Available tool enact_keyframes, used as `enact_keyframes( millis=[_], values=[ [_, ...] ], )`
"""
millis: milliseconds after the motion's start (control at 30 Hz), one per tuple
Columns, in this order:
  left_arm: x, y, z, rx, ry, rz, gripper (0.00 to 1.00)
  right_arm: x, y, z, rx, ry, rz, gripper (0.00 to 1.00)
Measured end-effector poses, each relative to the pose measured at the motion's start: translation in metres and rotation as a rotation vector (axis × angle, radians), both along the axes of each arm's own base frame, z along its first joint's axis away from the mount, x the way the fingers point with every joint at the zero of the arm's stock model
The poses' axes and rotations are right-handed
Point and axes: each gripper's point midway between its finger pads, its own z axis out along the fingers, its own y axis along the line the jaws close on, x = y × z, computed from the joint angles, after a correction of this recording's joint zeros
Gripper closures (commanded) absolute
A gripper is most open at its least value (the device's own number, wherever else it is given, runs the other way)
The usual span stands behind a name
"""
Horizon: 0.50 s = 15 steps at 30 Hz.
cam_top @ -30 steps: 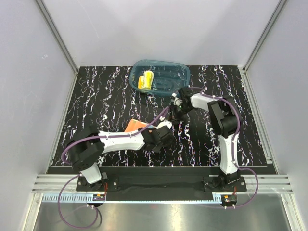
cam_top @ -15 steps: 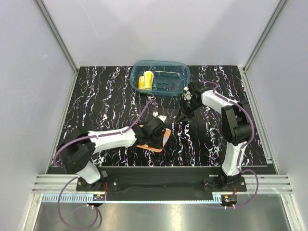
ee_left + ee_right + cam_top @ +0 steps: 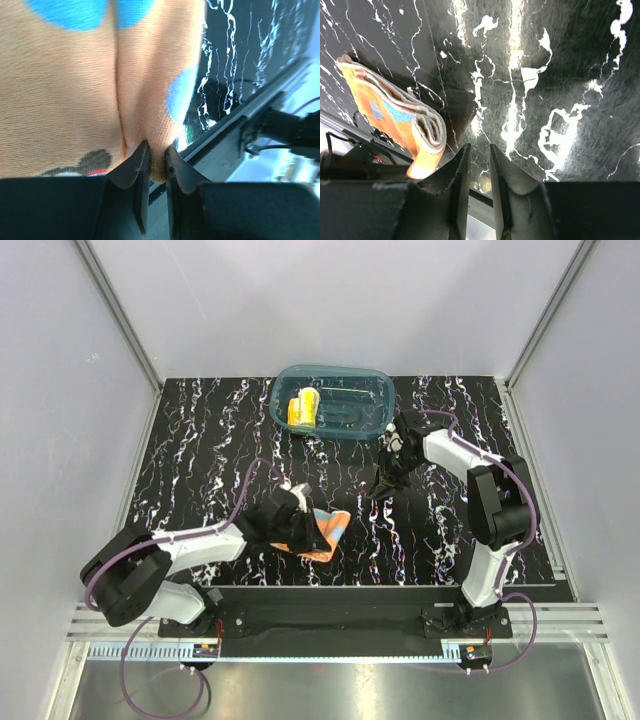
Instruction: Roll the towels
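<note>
Left jaws: clamped on a thin fold of the orange towel [image 3: 330, 532], which lies bunched at near centre of the worktop [image 3: 200, 440].

Yellow towel [image 3: 303, 408]: rolled, inside the teal tub [image 3: 352, 412] at the far edge.

Right jaws: slightly apart, empty, over bare worktop right of the orange towel.

Risk: the thin pinch may slip, or may drag the layers askew, and either would give a loose, crooked roll.

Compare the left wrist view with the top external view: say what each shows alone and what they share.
Only the left wrist view shows the left gripper pinching a fold of the orange towel, with its blue patches close up. Only the top external view shows the teal tub holding the yellow towel, and the right gripper apart from the cloth. Both show the orange towel and the black marbled table.
</note>
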Motion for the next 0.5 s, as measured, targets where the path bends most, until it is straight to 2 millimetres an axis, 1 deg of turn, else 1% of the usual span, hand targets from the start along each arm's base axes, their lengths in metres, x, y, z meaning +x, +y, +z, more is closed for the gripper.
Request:
enact_keyframes(
  millis=[200, 267, 433, 500],
  values=[
    [-0.003, 0.016, -0.013, -0.115, 0.111, 0.109, 1.0, -0.007, -0.002, 0.009, 0.005, -0.018, 0.0, 0.67],
    [-0.003, 0.019, -0.011, -0.155, 0.13, 0.143, 1.0, -0.011, -0.004, 0.011, 0.007, -0.019, 0.001, 0.66],
    [0.005, 0.024, 0.007, -0.283, 0.148, 0.22, 1.0, -0.02, -0.006, 0.012, 0.009, -0.018, 0.002, 0.66],
    [0.007, 0.027, 0.01, -0.318, 0.159, 0.25, 1.0, -0.022, -0.007, 0.012, 0.01, -0.016, 0.002, 0.65]
  ],
)
